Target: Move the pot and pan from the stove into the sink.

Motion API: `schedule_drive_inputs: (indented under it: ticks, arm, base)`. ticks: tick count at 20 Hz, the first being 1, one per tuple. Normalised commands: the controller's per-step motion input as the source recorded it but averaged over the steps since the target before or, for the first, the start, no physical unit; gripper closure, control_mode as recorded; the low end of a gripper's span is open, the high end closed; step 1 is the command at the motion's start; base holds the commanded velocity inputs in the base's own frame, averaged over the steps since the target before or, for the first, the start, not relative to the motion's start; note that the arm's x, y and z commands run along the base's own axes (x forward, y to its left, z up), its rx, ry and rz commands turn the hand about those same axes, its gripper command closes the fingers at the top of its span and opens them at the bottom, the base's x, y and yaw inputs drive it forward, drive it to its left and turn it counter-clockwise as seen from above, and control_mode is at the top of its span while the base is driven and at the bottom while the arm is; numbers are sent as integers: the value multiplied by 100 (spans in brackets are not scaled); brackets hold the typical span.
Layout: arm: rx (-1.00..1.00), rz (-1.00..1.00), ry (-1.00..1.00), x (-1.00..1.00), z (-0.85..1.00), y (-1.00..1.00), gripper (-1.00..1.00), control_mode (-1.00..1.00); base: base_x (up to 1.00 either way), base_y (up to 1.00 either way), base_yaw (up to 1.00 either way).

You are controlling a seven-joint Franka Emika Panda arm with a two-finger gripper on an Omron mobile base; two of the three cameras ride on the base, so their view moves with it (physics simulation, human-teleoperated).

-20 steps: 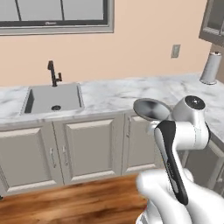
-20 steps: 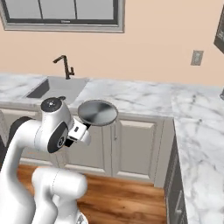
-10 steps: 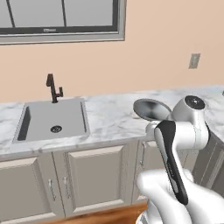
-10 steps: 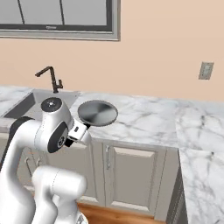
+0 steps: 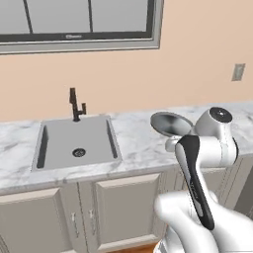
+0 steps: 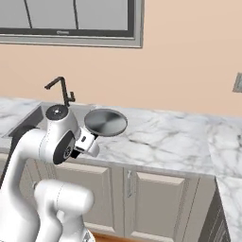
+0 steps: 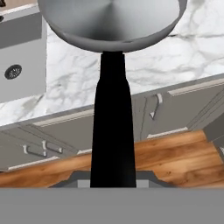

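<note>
I have the pan (image 7: 109, 19) up in the air, its long straight black handle (image 7: 113, 131) pinched in the gripper (image 7: 113, 180), whose jaws are pressed tight against it. The pan is a small shallow round dish of smooth grey metal; from the right base camera I see its inside from above (image 6: 105, 122), from the left its hollow bowl (image 5: 169, 123) beside the glossy white wrist. It hangs over the white marble counter (image 6: 160, 139) with its grey veining, to the right of the sink (image 5: 75, 142), a grey rectangular basin with a round drain (image 5: 79, 152) and a slim black angular faucet (image 5: 75, 105) behind it. Below run panelled grey cabinet doors (image 5: 123, 210) and warm wood flooring (image 7: 175, 157)
</note>
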Motion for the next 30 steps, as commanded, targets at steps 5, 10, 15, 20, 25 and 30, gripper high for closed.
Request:
schedule_drive_inputs:
  ticks: [5,10,15,20,25,30]
  arm:
    - [0,0,0,0,0,0,100,100]
    - [0,0,0,0,0,0,100,100]
    - [0,0,0,0,0,0,100,100]
    - [-3,1,5,33,-2,17,100,-100]
    - [-2,7,17,59,0,14,100,-100]
    - [0,20,17,53,0,-1,100,-100]
  base:
    - [10,73,0]
    - [0,71,0]
    - [-10,48,2]
    - [0,0,0]
    - [0,0,0]
    - [0,0,0]
